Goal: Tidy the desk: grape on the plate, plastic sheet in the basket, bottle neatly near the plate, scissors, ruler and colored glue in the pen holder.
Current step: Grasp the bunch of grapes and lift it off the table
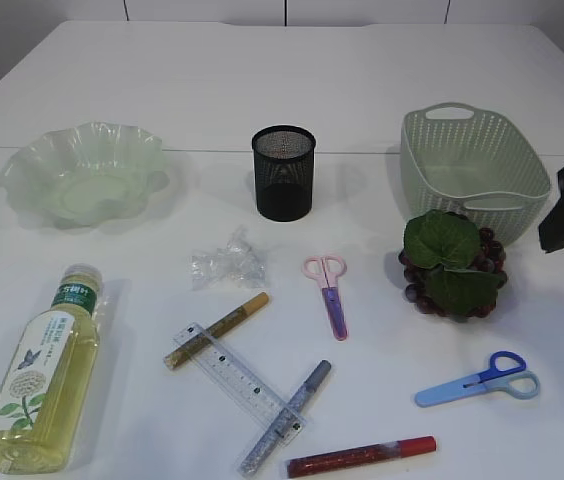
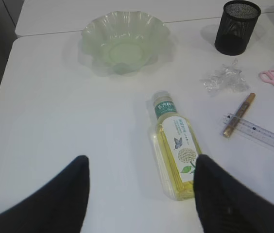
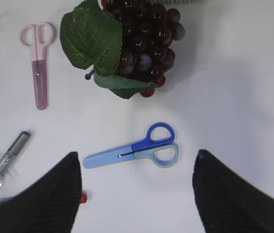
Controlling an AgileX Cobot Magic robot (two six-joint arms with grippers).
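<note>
Bottle lies flat ahead of and below the left claw's spread, empty fingers; it's round, so a squeeze off-center could roll it away. Right claw, also wide and empty, hovers with blue scissors just ahead, grape beyond; thin flat handles may slip the pinch.

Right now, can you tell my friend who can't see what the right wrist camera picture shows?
Blue scissors lie closed on a white table, between the two open black fingers of the right gripper. Above them sits a bunch of dark grapes with green leaves, and pink scissors lie at the upper left.
</note>
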